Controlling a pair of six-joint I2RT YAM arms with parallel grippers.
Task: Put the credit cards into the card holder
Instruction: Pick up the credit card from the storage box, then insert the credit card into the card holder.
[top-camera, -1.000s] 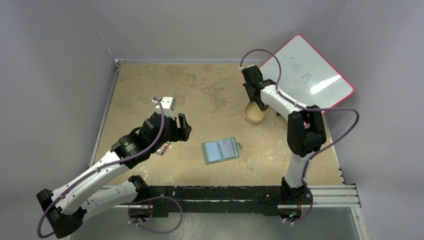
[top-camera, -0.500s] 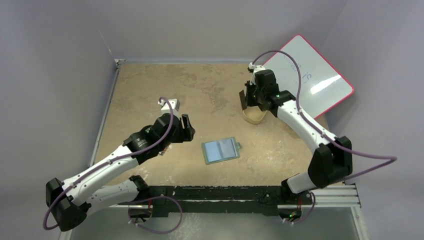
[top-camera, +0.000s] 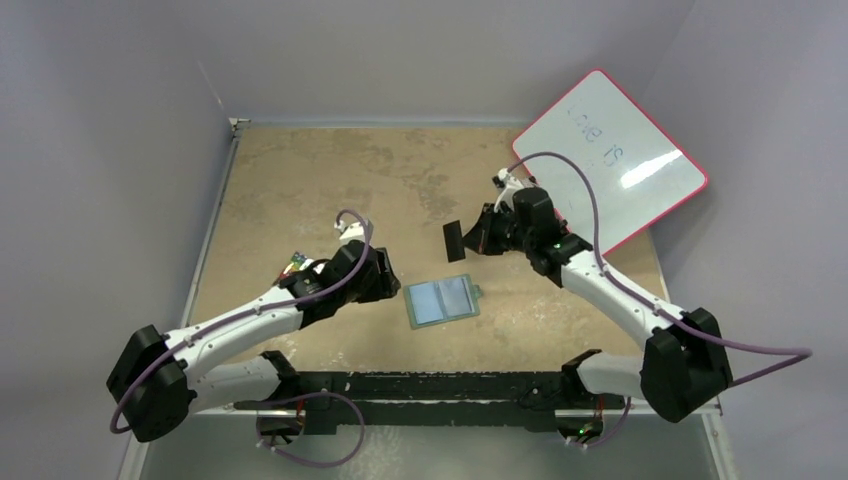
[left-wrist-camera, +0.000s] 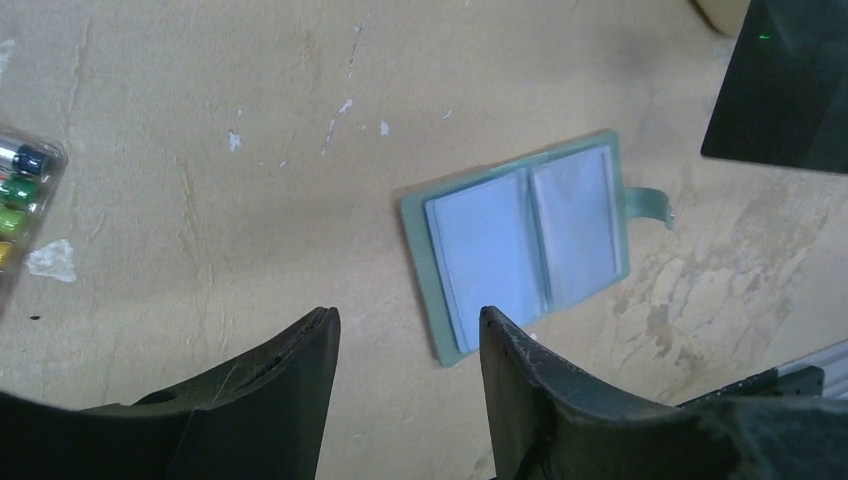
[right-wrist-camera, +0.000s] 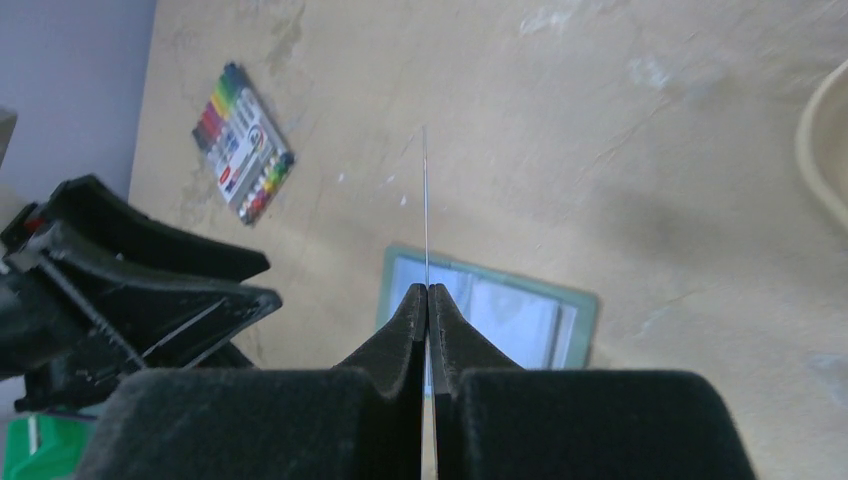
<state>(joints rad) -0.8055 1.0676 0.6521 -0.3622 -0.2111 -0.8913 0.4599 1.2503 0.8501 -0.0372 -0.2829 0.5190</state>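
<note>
The green card holder lies open and flat on the table, its clear pockets facing up, also seen in the left wrist view. My right gripper is shut on a dark credit card, held in the air just behind the holder. In the right wrist view the credit card shows edge-on as a thin line rising from the pinched tips, above the card holder. My left gripper hovers open just left of the holder, with nothing between its fingers.
A pack of coloured markers lies just behind the left forearm. A pink-framed whiteboard leans at the back right. The rim of a tan tray shows at the right edge of the right wrist view.
The right arm swung from the tan tray toward the card holder, carrying the dark card. The left gripper slid right to the holder's left edge, its jaws narrowing a little.
</note>
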